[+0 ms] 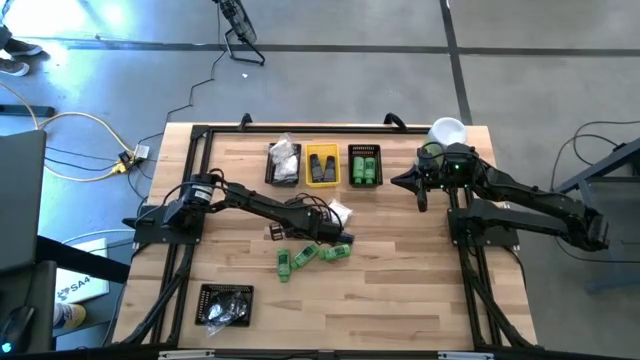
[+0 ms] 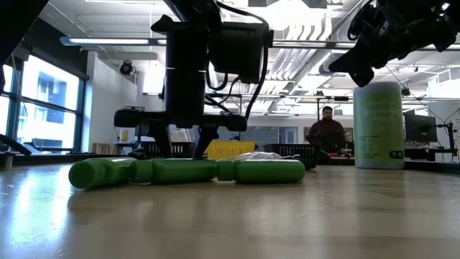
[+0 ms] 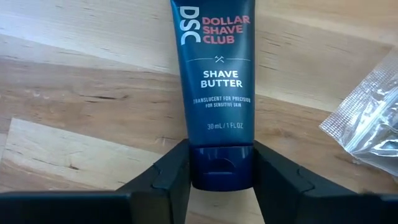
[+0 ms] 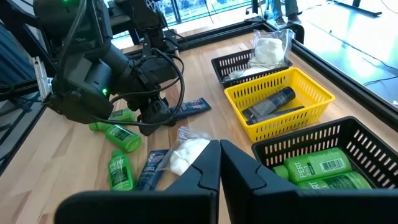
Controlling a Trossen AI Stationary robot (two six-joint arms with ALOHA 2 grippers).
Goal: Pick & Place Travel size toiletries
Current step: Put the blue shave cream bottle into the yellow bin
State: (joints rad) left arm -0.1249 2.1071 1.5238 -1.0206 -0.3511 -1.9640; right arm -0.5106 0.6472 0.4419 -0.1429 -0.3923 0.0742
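Observation:
A dark blue tube printed "Shave Butter" lies flat on the wooden table, mid-table. My left gripper stands over its cap end, shut on it. A white crinkly packet lies beside it. Three green bottles lie on their sides just nearer the front edge, and a second dark tube lies close by. My right gripper hangs shut and empty at the far right, near the bins. My left gripper pinches the tube's dark cap between its two fingers, one on each side. The fingers come steeply from above and lie across the tube. The tube's body lies flat on the table.
Along the far edge stand a black bin with white packets, a yellow bin with dark tubes and a black bin with green bottles. A pale-green cylinder with white lid stands at the far right. Another black bin sits near left.

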